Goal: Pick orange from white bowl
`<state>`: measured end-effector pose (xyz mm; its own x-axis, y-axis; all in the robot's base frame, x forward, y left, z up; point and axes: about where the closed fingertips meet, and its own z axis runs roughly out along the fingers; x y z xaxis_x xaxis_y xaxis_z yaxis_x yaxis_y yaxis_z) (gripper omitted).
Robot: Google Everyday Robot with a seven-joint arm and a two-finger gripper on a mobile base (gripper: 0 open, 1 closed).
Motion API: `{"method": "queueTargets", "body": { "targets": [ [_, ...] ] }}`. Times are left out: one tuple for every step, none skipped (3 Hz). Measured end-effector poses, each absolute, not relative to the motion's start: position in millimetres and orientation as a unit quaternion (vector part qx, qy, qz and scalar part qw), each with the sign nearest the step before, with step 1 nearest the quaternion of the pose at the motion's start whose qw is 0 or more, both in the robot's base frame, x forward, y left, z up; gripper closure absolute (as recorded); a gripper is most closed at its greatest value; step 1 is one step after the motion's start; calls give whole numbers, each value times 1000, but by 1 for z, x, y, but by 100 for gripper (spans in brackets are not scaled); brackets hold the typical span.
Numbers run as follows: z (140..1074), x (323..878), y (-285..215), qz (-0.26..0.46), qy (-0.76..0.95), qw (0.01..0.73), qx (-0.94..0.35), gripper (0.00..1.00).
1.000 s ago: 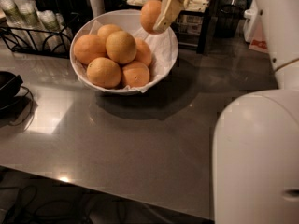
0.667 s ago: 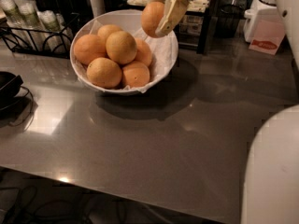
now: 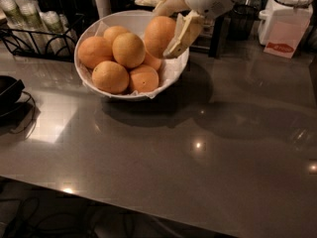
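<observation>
The white bowl (image 3: 171,76) with crinkled paper lining stands on the grey counter at upper left and holds several oranges. My gripper (image 3: 171,26) comes in from the top right and is shut on one orange (image 3: 158,33), a finger on each side of it. That orange sits at the bowl's right rim, just above the others. The near finger (image 3: 184,33) covers its right side.
A black wire rack (image 3: 34,33) with cups stands at the left behind the bowl. A white jar with a red label (image 3: 287,26) stands at the upper right. A black object (image 3: 7,90) lies at the left edge. The counter's front edge runs along the bottom.
The arm's white body has left the right side. The gripper still holds the orange at the bowl's right rim.
</observation>
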<state>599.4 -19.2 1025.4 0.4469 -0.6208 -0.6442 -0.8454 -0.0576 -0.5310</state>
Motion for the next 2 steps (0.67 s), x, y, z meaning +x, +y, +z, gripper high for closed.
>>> {"method": "queueTargets", "body": {
  "targets": [
    [1021, 569, -14, 140, 499, 473, -712, 100],
    [1017, 567, -15, 143, 501, 471, -712, 100]
  ]
}}
